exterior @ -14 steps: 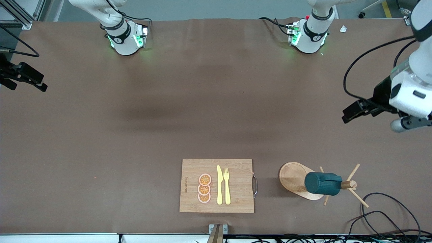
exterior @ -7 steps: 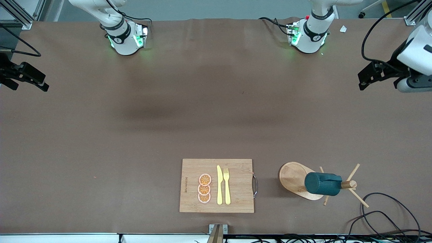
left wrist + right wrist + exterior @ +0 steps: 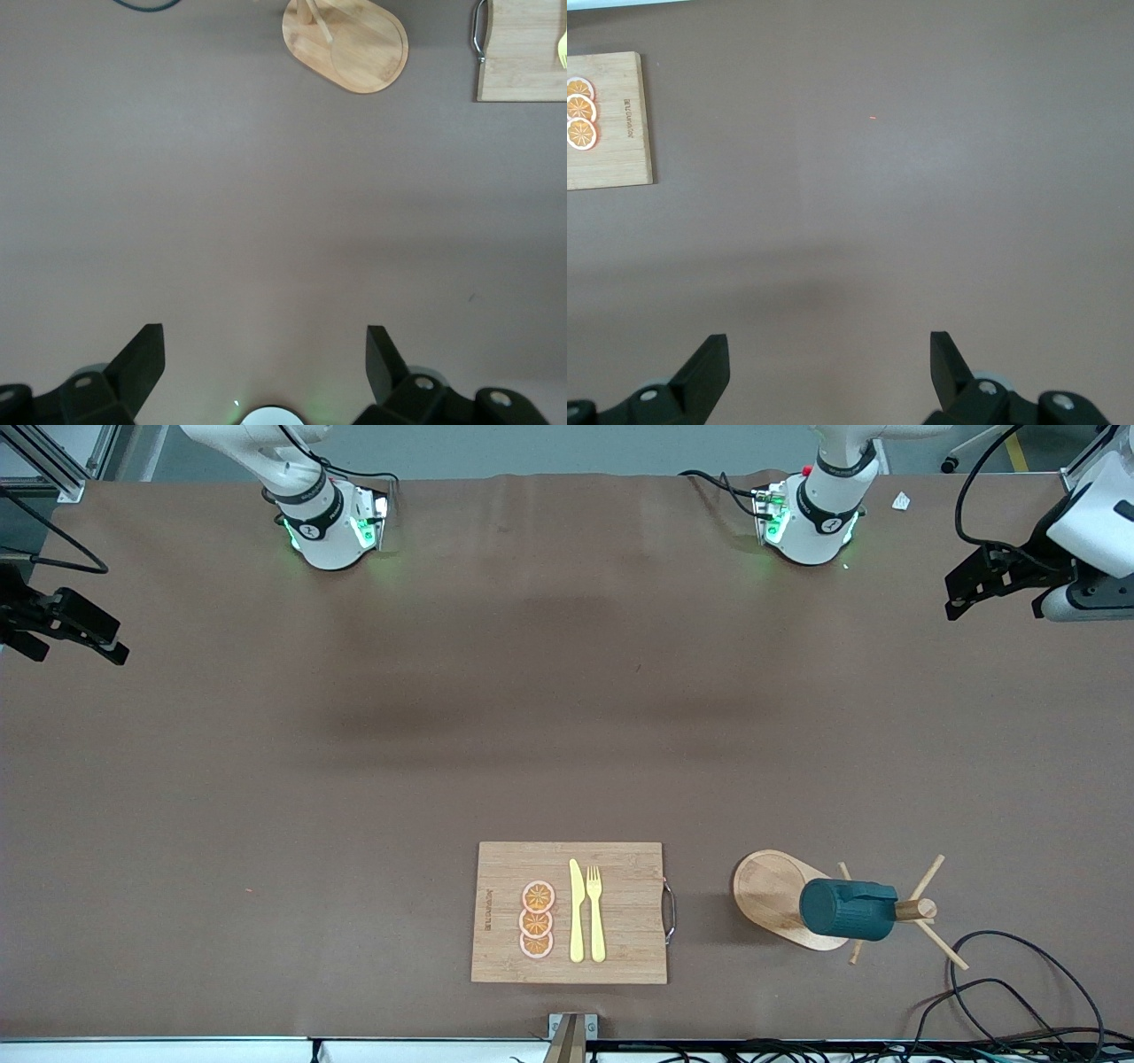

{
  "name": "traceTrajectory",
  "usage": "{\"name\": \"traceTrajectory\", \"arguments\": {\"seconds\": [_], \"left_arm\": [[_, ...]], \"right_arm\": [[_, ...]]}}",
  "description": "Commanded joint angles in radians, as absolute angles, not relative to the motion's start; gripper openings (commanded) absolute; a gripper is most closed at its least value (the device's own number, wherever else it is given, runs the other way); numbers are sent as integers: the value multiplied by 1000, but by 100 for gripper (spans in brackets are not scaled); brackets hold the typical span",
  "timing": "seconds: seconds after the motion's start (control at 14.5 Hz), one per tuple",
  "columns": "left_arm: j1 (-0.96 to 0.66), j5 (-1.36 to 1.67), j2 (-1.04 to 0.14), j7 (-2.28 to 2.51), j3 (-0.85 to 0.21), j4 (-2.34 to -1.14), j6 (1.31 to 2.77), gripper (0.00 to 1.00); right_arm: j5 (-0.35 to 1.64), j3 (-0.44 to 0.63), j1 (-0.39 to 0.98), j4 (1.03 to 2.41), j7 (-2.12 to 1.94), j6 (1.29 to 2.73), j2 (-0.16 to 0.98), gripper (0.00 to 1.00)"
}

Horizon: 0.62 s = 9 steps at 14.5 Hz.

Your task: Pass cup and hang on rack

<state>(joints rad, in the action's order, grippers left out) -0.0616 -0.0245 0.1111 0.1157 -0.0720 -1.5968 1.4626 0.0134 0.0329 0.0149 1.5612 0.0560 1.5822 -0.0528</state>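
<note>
The dark teal cup (image 3: pixel 846 908) hangs on its side on a peg of the wooden rack (image 3: pixel 766 890), close to the post top (image 3: pixel 921 909). The rack stands near the front camera, toward the left arm's end of the table. My left gripper (image 3: pixel 961 589) is open and empty, high over the table edge at the left arm's end, well away from the rack. In the left wrist view the gripper (image 3: pixel 264 354) is open and the rack's oval base (image 3: pixel 354 44) shows; the cup is out of view. My right gripper (image 3: pixel 111 642) waits open and empty at the right arm's end, also seen in the right wrist view (image 3: pixel 828 359).
A bamboo cutting board (image 3: pixel 620 908) with orange slices (image 3: pixel 537 919), a yellow knife and a fork lies beside the rack, toward the right arm's end. It shows in both wrist views (image 3: pixel 523 53) (image 3: pixel 620 133). Black cables (image 3: pixel 1019 974) lie next to the rack.
My left gripper has moved away from the rack, toward the robots' bases along the table edge. The cup stays on the rack. The right arm has not moved.
</note>
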Motion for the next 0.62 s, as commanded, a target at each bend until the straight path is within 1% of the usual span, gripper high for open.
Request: {"name": "traceTrajectory", "arguments": {"seconds": [0.0,0.14,0.55], "left_arm": [[-29,-20,182,120,-133,-1677,1499,100],[-26,-15,186,129,-135,-1680,1497,100],[-23,-8,133,106,-118,-1614,1496,100]], "right_arm": [[0,17,-2,1562,60,1575,-57,100],[2,18,-2,1562,60,1575,-57,100],[0,18,-2,1562,60,1575,-57,100]]}}
